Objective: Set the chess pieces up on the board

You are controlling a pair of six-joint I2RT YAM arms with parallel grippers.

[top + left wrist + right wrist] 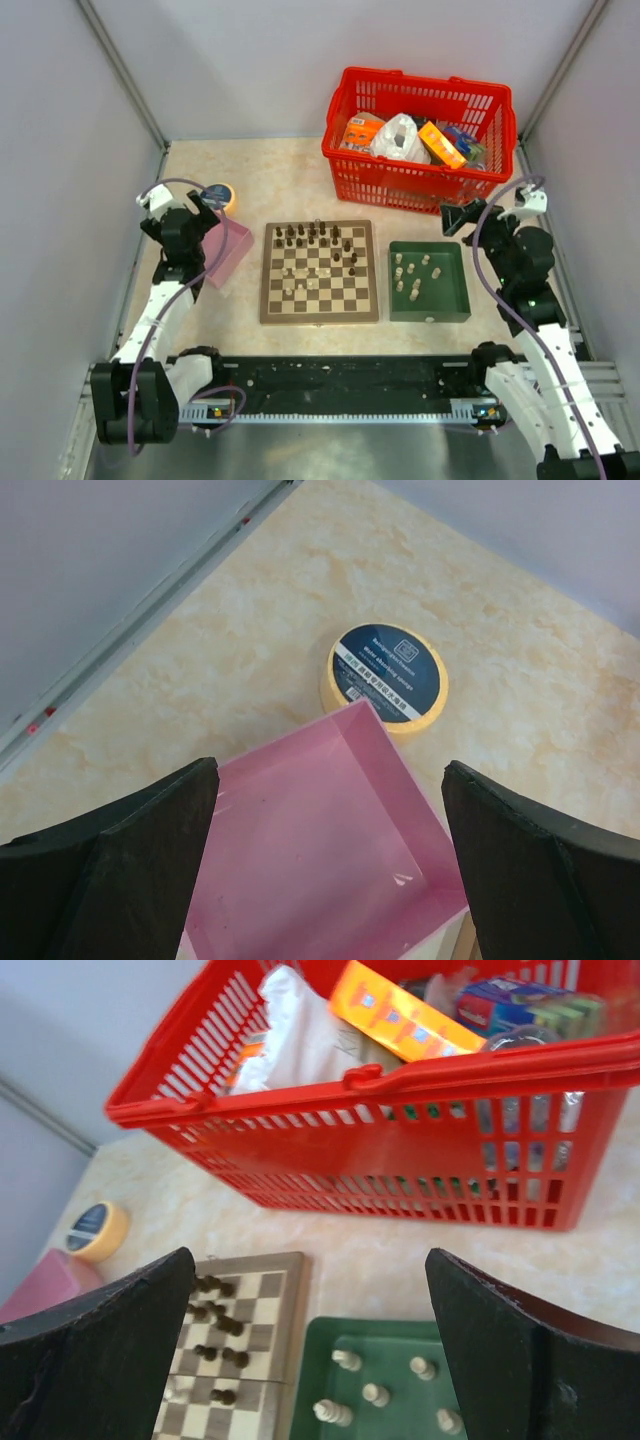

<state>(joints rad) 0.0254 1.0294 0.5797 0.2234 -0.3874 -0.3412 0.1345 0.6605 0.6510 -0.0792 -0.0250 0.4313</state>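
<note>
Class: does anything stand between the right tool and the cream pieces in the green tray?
Nothing visible does. The right tool hangs open near the far edge of the green tray; the cream pieces lie uncovered.

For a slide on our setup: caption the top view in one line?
Chessboard mid-setup: dark pieces crowd its far rows, pale pieces wait in the green tray alongside.
</note>
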